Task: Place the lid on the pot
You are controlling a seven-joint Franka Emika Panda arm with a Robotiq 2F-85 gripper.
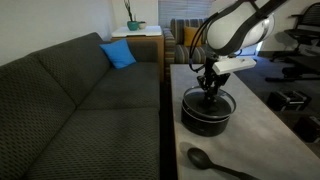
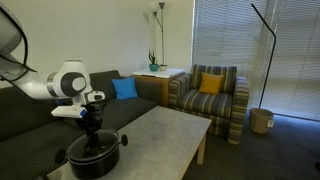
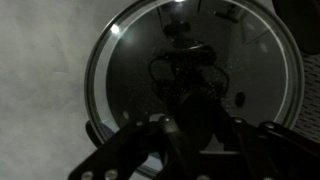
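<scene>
The black pot [image 1: 207, 114] stands on the pale table in both exterior views [image 2: 92, 162]. The glass lid [image 1: 196, 96] is held level just above the pot's rim, also seen in an exterior view [image 2: 104, 146]. In the wrist view its metal rim and clear glass [image 3: 120, 80] fill the frame. My gripper [image 1: 210, 86] points straight down over the pot's centre [image 2: 91, 133]. In the wrist view its fingers [image 3: 195, 125] are closed around the lid's dark centre knob. The inside of the pot is hidden by the lid.
A black long-handled spoon [image 1: 215, 162] lies on the table [image 1: 265, 140] in front of the pot. A dark sofa [image 1: 80, 100] with a blue pillow [image 1: 118, 53] runs along the table. A striped armchair [image 2: 210, 95] stands beyond the table's far end.
</scene>
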